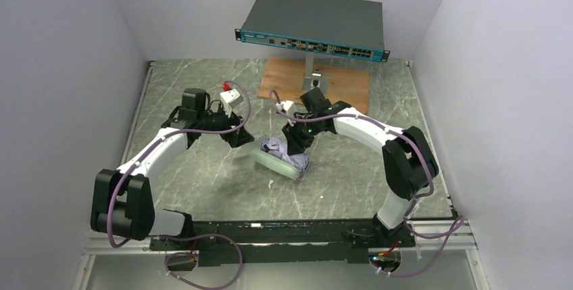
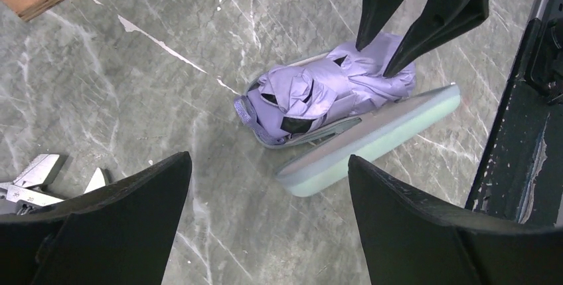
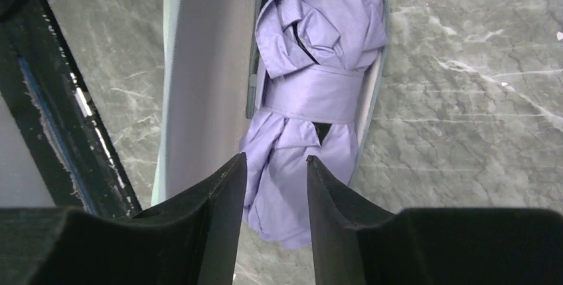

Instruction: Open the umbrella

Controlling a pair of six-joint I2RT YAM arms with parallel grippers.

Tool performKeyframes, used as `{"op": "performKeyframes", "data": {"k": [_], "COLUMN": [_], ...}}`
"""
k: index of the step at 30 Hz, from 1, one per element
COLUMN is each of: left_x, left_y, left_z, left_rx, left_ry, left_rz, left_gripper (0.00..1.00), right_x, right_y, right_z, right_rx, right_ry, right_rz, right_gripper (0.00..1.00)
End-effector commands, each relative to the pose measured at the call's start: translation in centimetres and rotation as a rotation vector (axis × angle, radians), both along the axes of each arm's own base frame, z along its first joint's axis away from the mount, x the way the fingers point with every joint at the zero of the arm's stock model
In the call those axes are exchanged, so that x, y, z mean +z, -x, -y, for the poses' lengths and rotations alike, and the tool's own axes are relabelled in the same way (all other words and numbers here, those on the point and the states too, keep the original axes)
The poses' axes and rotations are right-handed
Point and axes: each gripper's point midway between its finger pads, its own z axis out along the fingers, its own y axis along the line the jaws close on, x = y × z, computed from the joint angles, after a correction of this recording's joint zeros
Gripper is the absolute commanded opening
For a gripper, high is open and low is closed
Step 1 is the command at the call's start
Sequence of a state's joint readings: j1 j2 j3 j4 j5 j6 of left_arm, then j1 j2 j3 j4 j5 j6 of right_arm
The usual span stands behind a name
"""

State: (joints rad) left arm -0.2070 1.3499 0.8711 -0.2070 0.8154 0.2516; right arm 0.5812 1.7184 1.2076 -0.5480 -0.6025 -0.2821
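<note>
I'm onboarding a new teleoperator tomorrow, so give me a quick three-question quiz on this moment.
1. True or false: the umbrella is already open.
2. Which gripper has umbrella fabric between its fingers? A) left gripper B) right gripper C) neither
3. Fill in: the strapped umbrella lies in an open mint-green ____.
Key: 1 false; 2 C; 3 case.

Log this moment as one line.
umbrella folded, strapped, lying in open case | right tool partly open over umbrella end | left tool open, hovering apart
</note>
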Motion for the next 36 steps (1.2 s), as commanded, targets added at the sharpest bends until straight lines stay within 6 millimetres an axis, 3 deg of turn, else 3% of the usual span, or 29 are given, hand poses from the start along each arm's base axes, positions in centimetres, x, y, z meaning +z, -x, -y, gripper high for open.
{"op": "performKeyframes", "data": {"k": [1, 6, 11, 15, 19, 20, 21, 25, 33, 35, 36], "left_x": [1.6, 1.4, 2.0, 2.8, 3.0, 3.0, 3.1, 3.6, 3.8, 4.1, 4.2], "left_y": [0.3, 1.0, 1.6, 1.7, 1.9, 2.0, 2.0, 1.8, 0.5, 0.1, -0.1], "left_z": [0.0, -0.4, -1.1, -2.1, -3.2, -3.4, -3.5, -4.1, -4.7, -4.6, -4.5], "left_rx": [-0.024, -0.002, 0.044, 0.114, 0.17, 0.179, 0.186, 0.215, 0.234, 0.231, 0.229], "left_ry": [0.014, 0.003, -0.003, -0.01, -0.018, -0.02, -0.022, -0.033, -0.04, -0.033, -0.029], "left_rz": [0.084, 0.09, 0.108, 0.114, 0.11, 0.116, 0.125, 0.156, 0.194, 0.203, 0.204], "left_gripper": [0.93, 0.94, 0.95, 0.95, 0.94, 0.94, 0.94, 0.95, 0.95, 0.95, 0.95], "right_x": [-0.1, -2.4, -4.4, -5.7, -7.5, -7.7, -7.7, -6.6, -3.3, -0.8, 0.7], "right_y": [-1.0, 0.2, -1.0, -1.6, -1.5, -1.2, -1.0, -0.6, -1.9, -2.4, -2.8], "right_z": [-1.4, -2.5, -2.2, -1.9, 0.4, 1.3, 2.3, 8.5, 27.9, 29.8, 29.9], "right_rx": [-0.026, -0.011, -0.073, -0.067, -0.06, -0.053, -0.048, -0.081, -0.242, -0.295, -0.318], "right_ry": [0.058, 0.154, 0.254, 0.327, 0.447, 0.474, 0.494, 0.563, 0.778, 0.755, 0.733], "right_rz": [0.087, 0.12, 0.195, 0.242, 0.245, 0.25, 0.257, 0.285, 0.389, 0.429, 0.456], "right_gripper": [0.45, 0.59, 0.59, 0.46, 0.15, 0.04, 0.0, 0.0, 0.0, 0.0, 0.0]}}
